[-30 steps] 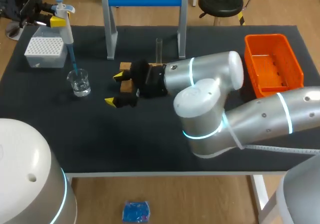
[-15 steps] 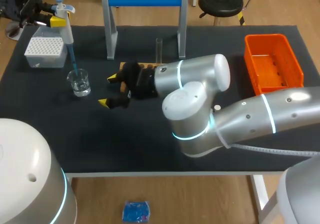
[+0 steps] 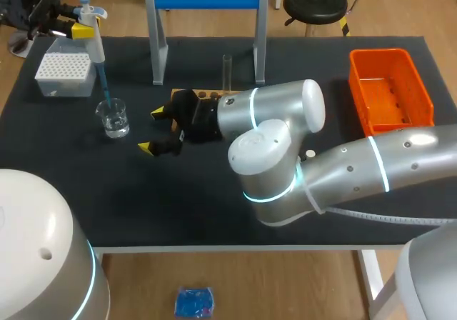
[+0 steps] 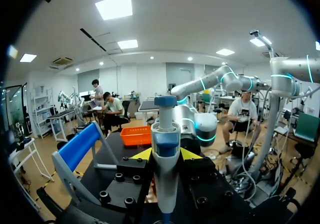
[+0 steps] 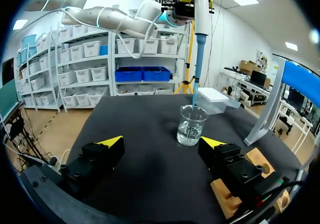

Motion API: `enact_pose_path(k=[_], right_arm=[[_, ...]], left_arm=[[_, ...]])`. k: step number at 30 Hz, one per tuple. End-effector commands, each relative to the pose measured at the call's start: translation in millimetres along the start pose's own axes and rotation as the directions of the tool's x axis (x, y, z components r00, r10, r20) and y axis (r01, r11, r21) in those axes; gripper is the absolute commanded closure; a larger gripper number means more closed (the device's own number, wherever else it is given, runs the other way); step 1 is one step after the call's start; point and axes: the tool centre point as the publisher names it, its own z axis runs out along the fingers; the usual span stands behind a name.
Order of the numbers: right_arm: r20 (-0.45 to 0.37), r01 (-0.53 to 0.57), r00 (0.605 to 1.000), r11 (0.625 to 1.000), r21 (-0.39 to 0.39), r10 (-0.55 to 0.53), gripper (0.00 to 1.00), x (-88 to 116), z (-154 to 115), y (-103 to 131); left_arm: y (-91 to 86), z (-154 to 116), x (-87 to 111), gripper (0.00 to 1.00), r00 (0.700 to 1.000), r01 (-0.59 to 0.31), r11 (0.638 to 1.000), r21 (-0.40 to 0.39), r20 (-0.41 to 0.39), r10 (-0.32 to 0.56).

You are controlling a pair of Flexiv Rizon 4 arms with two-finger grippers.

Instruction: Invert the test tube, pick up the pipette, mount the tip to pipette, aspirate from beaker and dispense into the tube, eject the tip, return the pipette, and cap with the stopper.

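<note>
At the table's far left my left gripper (image 3: 77,24) is shut on the white and blue pipette (image 3: 91,40). It holds the pipette upright, with the blue tip (image 3: 104,91) dipped into the glass beaker (image 3: 113,117) of clear liquid. In the left wrist view the pipette (image 4: 165,154) stands between the yellow fingertips (image 4: 142,154). My right gripper (image 3: 154,129) is open and empty, low over the mat just right of the beaker. The right wrist view has the beaker (image 5: 191,126) ahead of the open right gripper (image 5: 162,144). The test tube (image 3: 227,73) stands upright in the wooden rack (image 3: 207,93).
A white tip box (image 3: 66,73) sits behind the beaker. A blue-topped stand (image 3: 207,6) rises at the back centre, and an orange basket (image 3: 389,91) lies at the right. My right arm's elbow (image 3: 268,163) hangs over the table's middle, with a small white object (image 3: 310,153) beside it.
My right arm has moved left, carrying its open gripper closer to the beaker and uncovering more of the wooden rack. The left arm and pipette have kept still.
</note>
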Motion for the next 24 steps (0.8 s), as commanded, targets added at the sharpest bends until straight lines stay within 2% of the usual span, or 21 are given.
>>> enact_pose_path(k=[1, 11, 24], right_arm=[[0.002, 0.000, 1.000, 1.000, 0.004, 0.000, 0.00, 0.5, 1.1, 1.0], [0.002, 0.000, 1.000, 1.000, 0.004, 0.000, 0.00, 0.5, 1.1, 1.0], [0.002, 0.000, 1.000, 1.000, 0.004, 0.000, 0.00, 0.5, 1.1, 1.0]], left_arm=[[0.3, -1.4, -0.8, 1.00, 1.000, -0.002, 1.000, 0.000, -0.005, 0.002], [0.3, -1.4, -0.8, 1.00, 1.000, -0.002, 1.000, 0.000, -0.005, 0.002], [14.5, -3.8, -4.8, 1.00, 1.000, -0.008, 1.000, -0.008, 0.004, 0.008]])
